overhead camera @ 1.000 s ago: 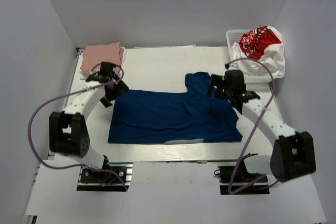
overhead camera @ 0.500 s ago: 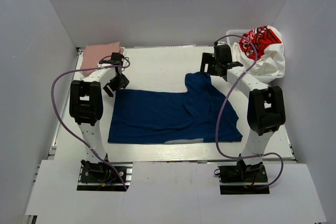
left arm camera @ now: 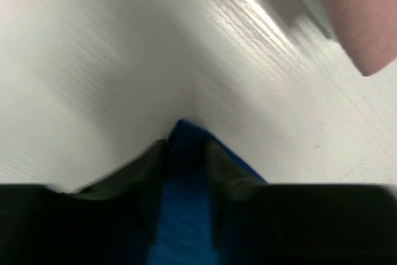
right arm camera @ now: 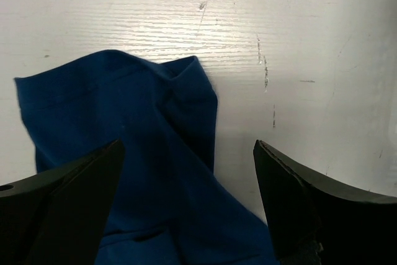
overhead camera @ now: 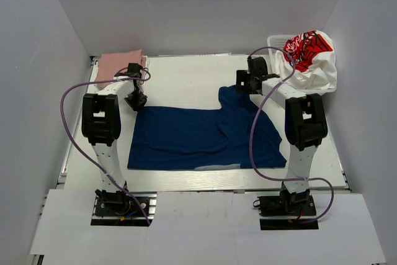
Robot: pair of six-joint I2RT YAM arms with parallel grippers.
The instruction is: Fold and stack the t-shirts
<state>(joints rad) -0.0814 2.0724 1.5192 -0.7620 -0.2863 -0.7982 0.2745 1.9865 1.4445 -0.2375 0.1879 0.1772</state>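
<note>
1. The navy t-shirt (overhead camera: 198, 138) lies spread flat on the middle of the table (overhead camera: 186, 76). One sleeve is bunched up at its far right side.
2. The left gripper (overhead camera: 136, 99) is at the far left corner of this shirt. In the left wrist view its fingers (left arm camera: 152, 178) are still closing around a tip of the blue cloth.
3. The right gripper (overhead camera: 247, 82) is over the bunched sleeve. Its jaws stand wide apart and hold nothing, and the sleeve lies on the table under them.
4. A folded pink t-shirt (overhead camera: 121, 63) rests at the far left corner of the table, near the left gripper but apart from the navy one.
5. A white lattice basket (overhead camera: 276, 44) stands at the far right corner. A white t-shirt (overhead camera: 310, 57) with a red print is heaped in it and hangs over its side, just behind the right arm.
6. Purple cables (overhead camera: 64, 122) loop from both arms, and the right one crosses over the right part of the navy shirt.
7. The table is white with fine scratches, and plain pale walls (overhead camera: 198, 4) close it on three sides.
8. The left wrist view is blurred, so I cannot tell how much cloth is between the fingers.
</note>
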